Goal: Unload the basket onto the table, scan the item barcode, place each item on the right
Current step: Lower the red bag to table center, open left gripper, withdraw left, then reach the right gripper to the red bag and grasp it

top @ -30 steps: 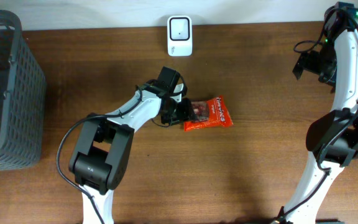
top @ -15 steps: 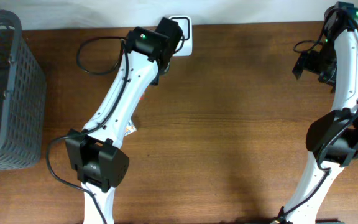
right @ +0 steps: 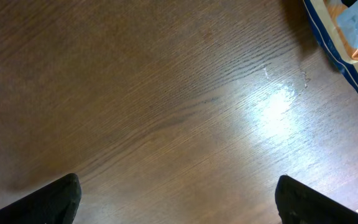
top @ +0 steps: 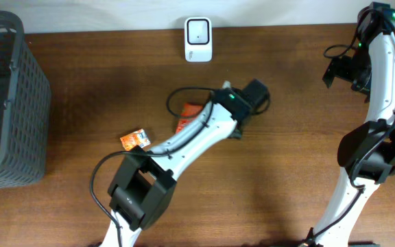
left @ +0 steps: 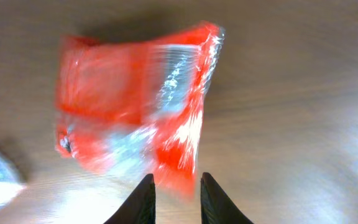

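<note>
Two arms reach over the wooden surface (top: 286,158). The left tool (left: 176,177) hangs above the middle of it, fingers (left: 143,199) a narrow gap apart. A blurred red packet (left: 135,106) shows just ahead of them, its near edge reaching that gap, and I cannot tell whether it is pinched. From above, the packet peeks out from under the left arm near the middle, well short of the white scanner (top: 198,29) at the far edge. A smaller orange packet (top: 134,138) lies between it and the grey basket (top: 5,103) at the left edge. Near the far right corner the right tool (right: 178,180) gapes wide, holding nothing.
</note>
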Tool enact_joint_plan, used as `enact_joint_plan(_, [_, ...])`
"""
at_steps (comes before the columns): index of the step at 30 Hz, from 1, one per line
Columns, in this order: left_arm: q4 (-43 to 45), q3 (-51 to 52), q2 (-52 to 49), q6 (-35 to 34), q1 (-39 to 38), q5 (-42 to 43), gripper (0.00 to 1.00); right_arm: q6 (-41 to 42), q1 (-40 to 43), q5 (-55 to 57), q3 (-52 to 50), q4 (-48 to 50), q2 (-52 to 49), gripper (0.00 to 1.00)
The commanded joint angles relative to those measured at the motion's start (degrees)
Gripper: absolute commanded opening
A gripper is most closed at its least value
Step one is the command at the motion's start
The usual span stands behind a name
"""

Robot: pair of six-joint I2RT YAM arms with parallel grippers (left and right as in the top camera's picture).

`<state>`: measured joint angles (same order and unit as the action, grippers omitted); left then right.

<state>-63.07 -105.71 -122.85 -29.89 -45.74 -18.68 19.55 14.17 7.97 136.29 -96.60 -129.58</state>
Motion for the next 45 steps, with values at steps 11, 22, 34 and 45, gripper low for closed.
enact_joint_plan(11, [3.4,-3.7,-6.9,1.7,17.2,17.0,0.00,0.4,0.1,0.0,0.8,0.0,1.2,0.99])
enact_joint_plan(22, [-17.7,-25.1,-10.2,1.7,20.6,12.3,0.00,0.4,0.1,0.0,0.8,0.0,1.2,0.99])
enact_joint_plan(34, [-21.2,-30.8,-10.3,1.7,42.6,9.2,0.99,0.5,0.1,-0.1,0.8,6.4,1.2,0.99])
enact_joint_plan(45, [-21.2,-30.8,-10.3,1.7,42.9,9.2,0.99,-17.7,-23.6,-35.3,-34.3,20.4,1.0,0.94])
